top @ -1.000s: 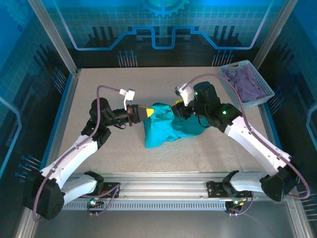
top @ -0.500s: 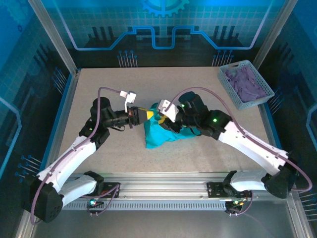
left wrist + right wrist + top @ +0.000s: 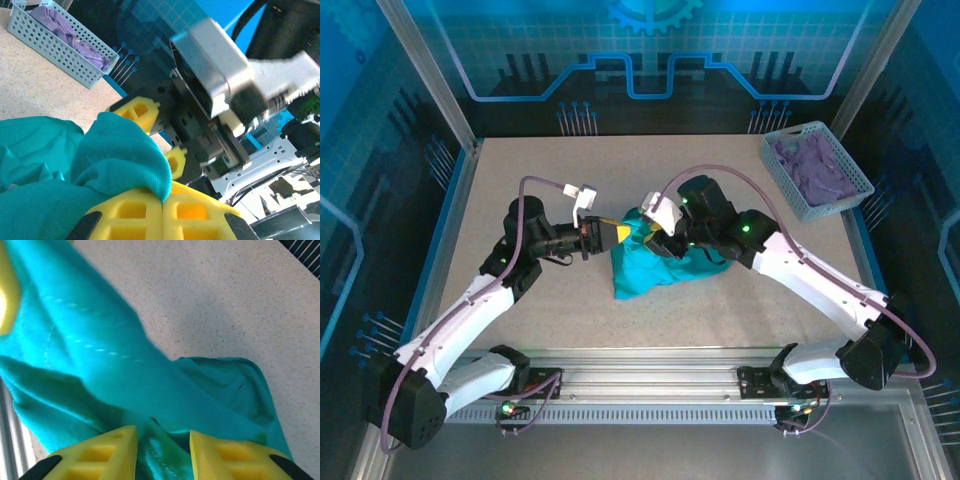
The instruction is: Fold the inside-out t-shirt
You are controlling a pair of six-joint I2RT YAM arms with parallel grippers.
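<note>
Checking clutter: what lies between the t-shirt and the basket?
In the top view, the right arm and bare table lie between the t-shirt and the basket.

Robot test cell in a lab: a speckled surface enclosed by an aluminium frame, blue printed circuit-pattern wall panels, and two arms bolted to a rail.

T-shirt sat bunched mid-table, landmark for the rest. Left gripper at its left top edge and right gripper just beside it crowded that corner; no room between them. Table left, behind and in front of the shirt was bare. Basket with purple cloth blocked the far right.
</note>
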